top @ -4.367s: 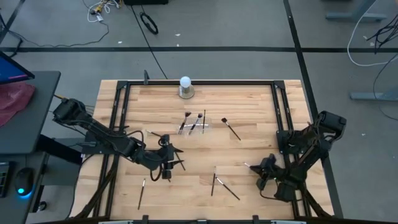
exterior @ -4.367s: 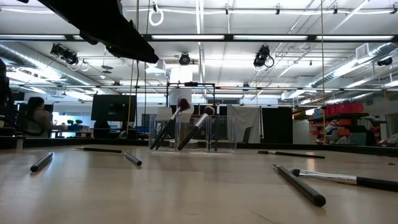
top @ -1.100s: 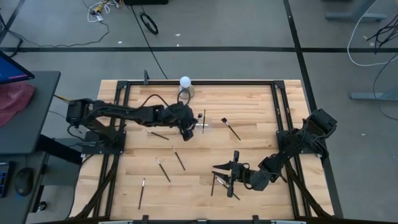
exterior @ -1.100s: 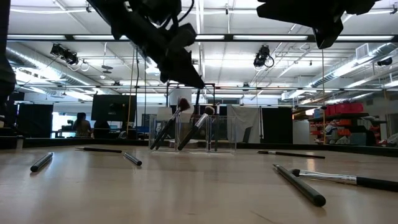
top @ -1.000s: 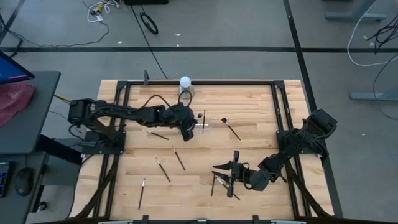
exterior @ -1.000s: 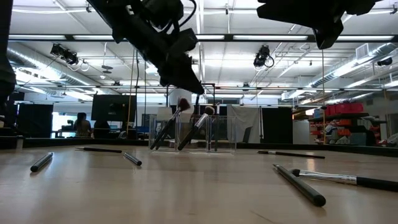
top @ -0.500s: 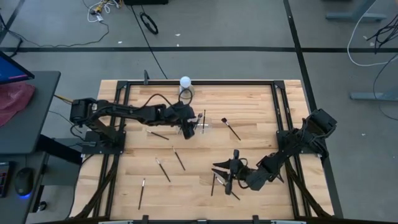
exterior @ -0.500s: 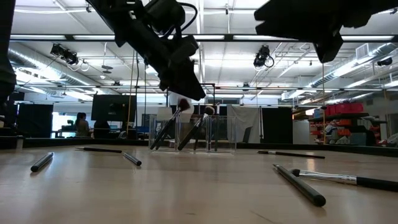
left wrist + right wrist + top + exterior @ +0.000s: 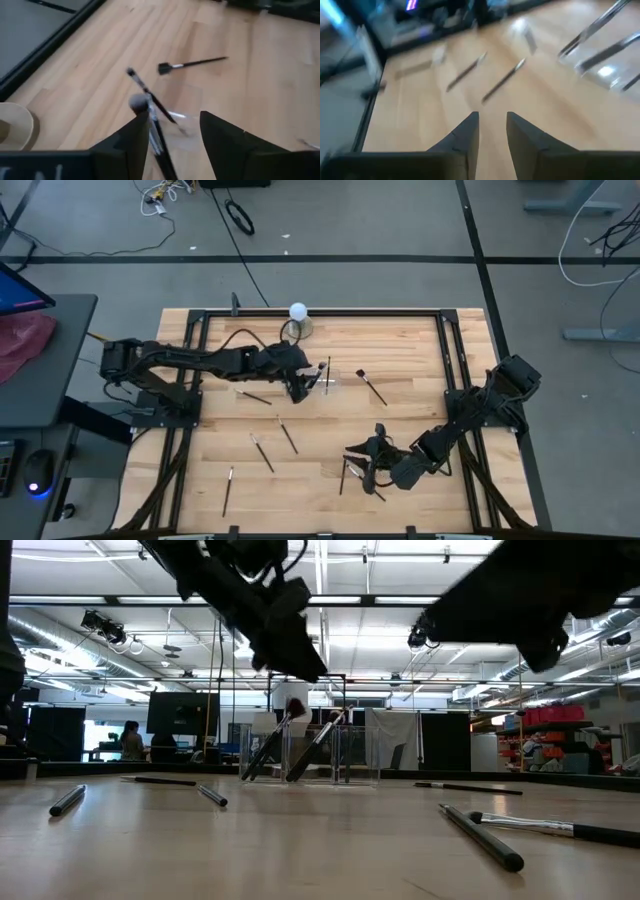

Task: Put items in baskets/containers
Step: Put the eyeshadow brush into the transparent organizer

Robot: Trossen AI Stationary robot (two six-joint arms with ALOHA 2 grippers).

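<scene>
The clear holder (image 9: pixel 320 380) stands at the table's middle, toward the far edge, with several dark brushes (image 9: pixel 290 740) leaning in it. My left gripper (image 9: pixel 298 388) hovers open just above its left end; in the left wrist view (image 9: pixel 172 117) a leaning brush handle (image 9: pixel 159 131) runs close by one finger. My right gripper (image 9: pixel 362 463) is open by a narrow gap (image 9: pixel 488 117), over two crossed brushes (image 9: pixel 348 471) near the near edge. Other brushes lie flat on the wood: one (image 9: pixel 371 387) right of the holder, several (image 9: pixel 262 452) left of centre. My left gripper hovers above the upper ends of the brushes in the holder. One handle (image 9: pixel 155 122) seems to pass right beside a finger (image 9: pixel 135 137), and I cannot tell whether they touch. My right gripper touches nothing.
A white ball on a grey round base (image 9: pixel 298 314) stands at the far edge behind the holder. Black frame rails (image 9: pixel 190 380) run along the table's left and right sides. Bare wood lies between the holder and the near brushes. A person sits far off in the room (image 9: pixel 130 738).
My left gripper moved away from the near edge, to over the holder's left end. My right gripper moved up and to the left, closer to the crossed brushes. The brushes on the table have not moved.
</scene>
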